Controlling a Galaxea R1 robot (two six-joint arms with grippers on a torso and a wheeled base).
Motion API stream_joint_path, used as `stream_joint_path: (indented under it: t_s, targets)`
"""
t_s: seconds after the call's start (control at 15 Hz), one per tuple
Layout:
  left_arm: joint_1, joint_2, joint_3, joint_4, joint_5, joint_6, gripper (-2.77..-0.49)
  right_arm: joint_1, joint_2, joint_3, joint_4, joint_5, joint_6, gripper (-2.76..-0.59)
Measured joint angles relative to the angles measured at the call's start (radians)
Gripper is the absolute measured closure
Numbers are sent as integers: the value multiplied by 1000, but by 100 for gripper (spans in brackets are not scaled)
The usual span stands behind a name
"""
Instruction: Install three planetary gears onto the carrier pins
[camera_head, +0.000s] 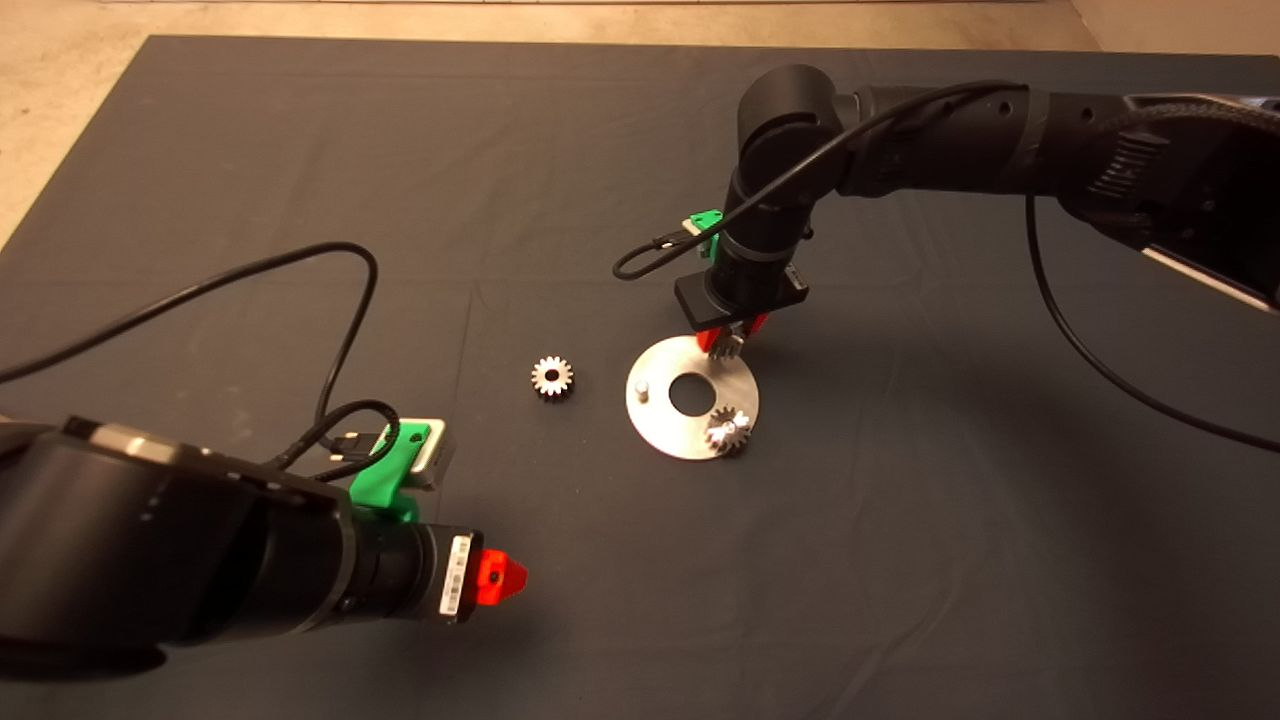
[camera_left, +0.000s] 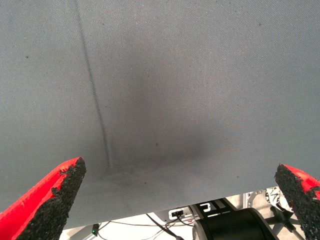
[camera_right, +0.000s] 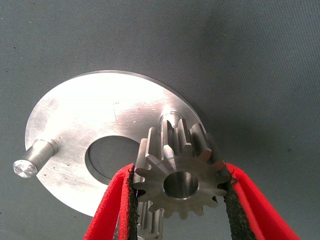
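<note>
The round shiny carrier disc (camera_head: 672, 428) (camera_right: 100, 110) lies mid-mat. On its near right pin sits one planetary gear (camera_head: 729, 430). Its left carrier pin (camera_head: 641, 389) (camera_right: 34, 157) stands bare. My right gripper (camera_head: 730, 345) (camera_right: 180, 167) hovers over the disc's far edge, shut on a second gear (camera_right: 182, 182) whose centre hole is empty. The top of another bare pin (camera_right: 169, 120) shows just behind that gear. A third gear (camera_head: 552, 378) lies loose on the mat left of the disc. My left gripper (camera_head: 497, 578) (camera_left: 177, 167) waits open at the lower left over bare mat.
The dark mat (camera_head: 900, 560) covers the table, with a pale floor beyond its far edge. A black cable (camera_head: 340, 300) loops over the mat from the left arm, and another cable (camera_head: 1090, 360) hangs from the right arm.
</note>
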Motion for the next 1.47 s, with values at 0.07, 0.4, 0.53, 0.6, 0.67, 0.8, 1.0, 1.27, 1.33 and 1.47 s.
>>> stream_joint_path:
  t_s: [0.07, 0.4, 0.53, 0.6, 0.67, 0.8, 1.0, 1.27, 1.33, 1.47]
  targets:
    - [0, 0, 0, 0, 0, 0, -276, 0, 0, 0, 0, 0, 0, -94]
    - [0, -2, 0, 0, 0, 0, -276, 0, -3, 0, 0, 0, 0, -94]
    - [0, -3, 0, 0, 0, 0, -276, 0, -3, 0, 0, 0, 0, -94]
    - [0, -3, 0, 0, 0, 0, -276, 0, -3, 0, 0, 0, 0, -94]
    - [0, -3, 0, 0, 0, 0, -276, 0, -3, 0, 0, 0, 0, -94]
    - [0, -3, 0, 0, 0, 0, -276, 0, -3, 0, 0, 0, 0, -94]
    - [0, -3, 0, 0, 0, 0, -276, 0, -2, 0, 0, 0, 0, -93]
    - [0, -3, 0, -4, 0, 0, -276, 0, -2, 0, 0, 0, -3, -93]
    - [0, -3, 0, -4, 0, 0, -276, -1, -2, 0, 0, 0, -3, -93]
    - [0, -2, 0, -7, 0, 0, -276, -4, -2, 1, 0, 0, -3, -93]
